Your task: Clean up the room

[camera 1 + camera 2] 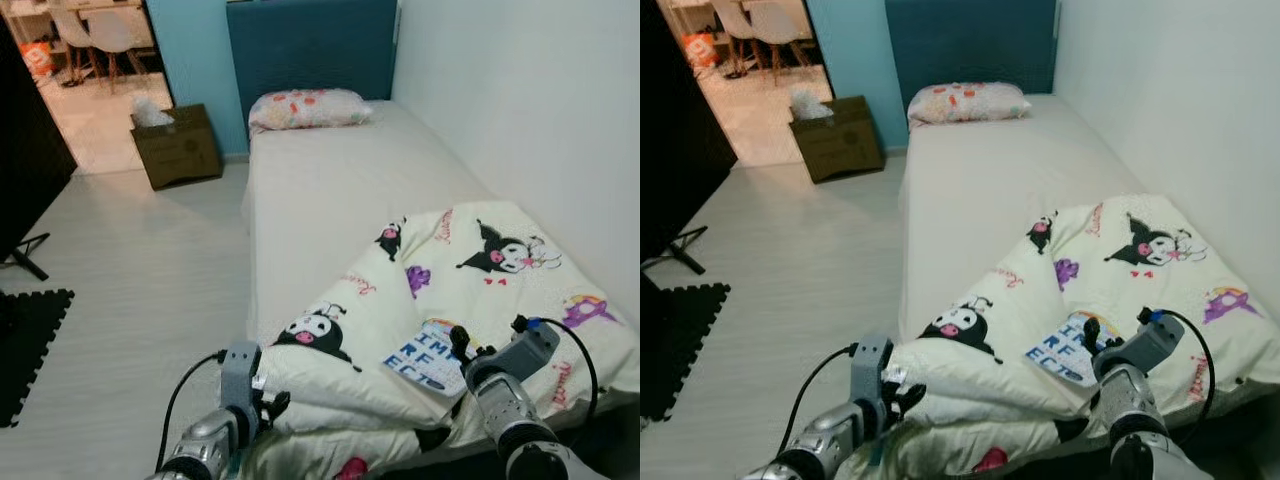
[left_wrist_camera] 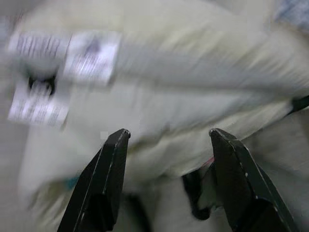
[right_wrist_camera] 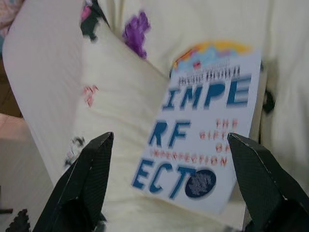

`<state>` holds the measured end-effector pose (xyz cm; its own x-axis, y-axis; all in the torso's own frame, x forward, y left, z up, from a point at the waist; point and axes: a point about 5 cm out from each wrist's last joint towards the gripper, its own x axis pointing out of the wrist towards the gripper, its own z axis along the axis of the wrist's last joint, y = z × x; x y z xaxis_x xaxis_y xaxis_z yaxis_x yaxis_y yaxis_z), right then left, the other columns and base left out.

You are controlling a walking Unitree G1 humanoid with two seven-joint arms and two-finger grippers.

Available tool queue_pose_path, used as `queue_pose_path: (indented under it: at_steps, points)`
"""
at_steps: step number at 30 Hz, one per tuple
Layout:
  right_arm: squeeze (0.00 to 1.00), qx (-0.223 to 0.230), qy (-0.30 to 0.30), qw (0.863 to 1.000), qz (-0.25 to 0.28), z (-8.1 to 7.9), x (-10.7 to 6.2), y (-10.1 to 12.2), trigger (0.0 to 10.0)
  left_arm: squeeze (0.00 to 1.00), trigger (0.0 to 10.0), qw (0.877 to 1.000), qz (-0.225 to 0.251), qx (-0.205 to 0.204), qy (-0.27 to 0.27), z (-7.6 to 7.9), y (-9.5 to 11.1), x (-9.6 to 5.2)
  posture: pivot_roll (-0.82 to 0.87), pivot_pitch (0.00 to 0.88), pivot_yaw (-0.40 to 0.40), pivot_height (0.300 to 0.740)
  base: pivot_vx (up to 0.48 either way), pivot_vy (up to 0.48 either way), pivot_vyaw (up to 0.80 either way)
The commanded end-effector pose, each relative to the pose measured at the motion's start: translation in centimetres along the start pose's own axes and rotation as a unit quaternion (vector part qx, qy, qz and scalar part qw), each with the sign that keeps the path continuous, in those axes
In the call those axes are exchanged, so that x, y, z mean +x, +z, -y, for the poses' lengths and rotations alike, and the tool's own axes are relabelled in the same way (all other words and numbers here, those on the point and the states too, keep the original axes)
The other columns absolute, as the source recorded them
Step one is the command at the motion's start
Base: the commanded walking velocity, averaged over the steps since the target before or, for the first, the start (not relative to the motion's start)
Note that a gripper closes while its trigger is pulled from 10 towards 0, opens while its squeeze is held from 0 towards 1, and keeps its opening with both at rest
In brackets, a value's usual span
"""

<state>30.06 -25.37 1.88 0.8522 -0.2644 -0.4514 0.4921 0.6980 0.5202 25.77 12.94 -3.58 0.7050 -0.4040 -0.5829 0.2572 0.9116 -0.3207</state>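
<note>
- Left hand (image 2: 166, 145): fingers spread, released, nothing between them; it hovers at the near edge of the bed, just before the bunched fold of the blanket (image 1: 470, 290), whose sewn-in care labels (image 2: 91, 55) face the wrist camera
- Right hand (image 3: 169, 179): fingers spread wide, released, poised just above the book (image 3: 205, 145) and holding nothing
- Book: a thin white paperback with large blue lettering, lying flat on the blanket near the foot of the bed; judged light and fairly stiff, but its cover is smooth and the quilt beneath will give way, so a pinch across one long edge or the spine seems the surest hold
- Blanket: cream, printed with cartoon figures, crumpled over the foot of the bed (image 1: 330, 200) and spilling off the near edge; judged soft, bulky and limp, best gathered at a thick fold or hem
- Mattress beyond: bare, running along the white wall
- Pillow (image 1: 308, 107): patterned, at the head of the bed against the blue headboard
- Cardboard box (image 1: 180, 150): low, on the floor to the robot's left of the pillow, with a white plastic bag sticking out of the top
</note>
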Motion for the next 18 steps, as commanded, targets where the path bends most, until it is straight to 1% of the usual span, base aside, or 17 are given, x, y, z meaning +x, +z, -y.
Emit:
queue_pose_path:
  at_steps: [1,2,3,5,6,7,8,9,10,11,12,13,14,15,16,17,18]
  points:
    - [0.00,0.011,0.002,1.000,-0.010,-0.5,0.0,-0.7,10.0,0.00,10.0,1.000,-0.012,0.015,0.002,-0.6,-0.5,-0.4,0.00,0.000,0.061,0.597,0.000,0.000,0.00]
    - [0.00,0.011,0.002,1.000,-0.010,-0.5,0.0,-0.7,10.0,0.00,10.0,1.000,-0.012,0.015,0.002,-0.6,-0.5,-0.4,0.00,0.000,0.061,0.597,0.000,0.000,0.00]
    - [0.00,0.003,0.009,1.000,-0.008,-0.8,0.0,-0.7,10.0,0.00,10.0,1.000,-0.016,0.018,0.004,-0.8,-0.7,-0.6,0.00,0.000,0.063,0.592,0.000,0.000,0.00]
    - [0.00,-0.053,0.030,0.998,-0.001,-1.7,0.1,-0.7,10.0,0.00,10.0,1.000,-0.019,0.020,0.006,-1.2,-1.0,-0.8,0.01,0.000,0.066,0.582,0.000,0.000,0.00]
    - [0.00,-0.123,0.047,0.991,0.003,-2.3,0.1,-0.7,10.0,0.00,10.0,1.000,-0.020,0.021,0.007,-1.3,-1.1,-0.9,0.01,0.000,0.068,0.577,0.000,0.000,0.00]
    - [0.00,-0.123,0.047,0.991,0.003,-2.3,0.1,-0.7,10.0,0.00,10.0,1.000,-0.020,0.021,0.007,-1.3,-1.1,-0.9,0.01,0.000,0.068,0.577,0.000,0.000,0.00]
    - [0.00,-0.169,0.059,0.984,0.006,-2.7,0.1,-0.7,10.0,0.00,10.0,1.000,-0.021,0.021,0.007,-1.4,-1.2,-0.9,0.01,0.000,0.068,0.572,0.000,0.000,0.00]
    - [0.00,-0.241,0.080,0.967,0.003,-3.3,0.0,-1.1,10.0,0.00,10.0,0.999,-0.023,0.022,0.006,-1.4,-1.3,-1.0,0.00,0.000,0.069,0.567,0.000,0.000,0.00]
    - [0.00,-0.287,0.094,0.953,0.000,-3.6,0.0,-1.4,10.0,0.00,10.0,0.999,-0.025,0.023,0.005,-1.4,-1.4,-1.0,0.00,0.000,0.069,0.563,0.000,0.000,0.00]
    - [0.00,-0.287,0.094,0.953,0.000,-3.6,0.0,-1.4,10.0,0.00,10.0,0.999,-0.025,0.023,0.005,-1.4,-1.4,-1.0,0.00,0.000,0.069,0.563,0.000,0.000,0.00]
    - [0.00,-0.308,0.102,0.946,-0.002,-3.8,-0.1,-1.6,10.0,0.00,10.0,0.999,-0.025,0.023,0.005,-1.4,-1.4,-1.0,0.00,0.000,0.069,0.563,0.000,0.000,0.00]
    - [0.00,-0.380,0.118,0.918,-0.009,-4.1,-0.3,-2.3,10.0,0.00,10.0,0.999,-0.028,0.025,0.002,-1.2,-1.6,-1.0,0.00,0.000,0.071,0.563,0.000,0.000,0.00]
    - [0.00,-0.434,0.129,0.891,-0.013,-4.2,-0.4,-2.9,10.0,0.00,10.0,0.999,-0.030,0.027,0.000,-1.1,-1.8,-1.0,0.00,0.000,0.069,0.563,0.000,0.000,0.00]
    - [0.00,-0.434,0.129,0.891,-0.013,-4.2,-0.4,-2.9,10.0,0.00,10.0,0.999,-0.030,0.027,0.000,-1.1,-1.8,-1.0,0.00,0.000,0.069,0.563,0.000,0.000,0.00]
    - [0.00,-0.491,0.137,0.860,-0.010,-4.2,-0.6,-3.3,10.0,0.00,10.0,0.999,-0.031,0.028,-0.002,-1.0,-1.9,-1.0,0.00,0.000,0.069,0.563,0.000,0.000,0.00]
    - [0.00,-0.545,0.142,0.826,-0.005,-4.3,-0.7,-3.7,10.0,0.00,10.0,0.999,-0.032,0.030,-0.005,-0.9,-1.9,-0.9,0.00,0.009,0.071,0.563,0.000,0.000,0.00]
    - [0.00,-0.600,0.146,0.787,0.002,-4.3,-0.8,-3.9,10.0,0.00,10.0,0.999,-0.032,0.031,-0.007,-0.8,-2.0,-1.0,0.01,0.015,0.071,0.563,0.000,0.000,0.00]
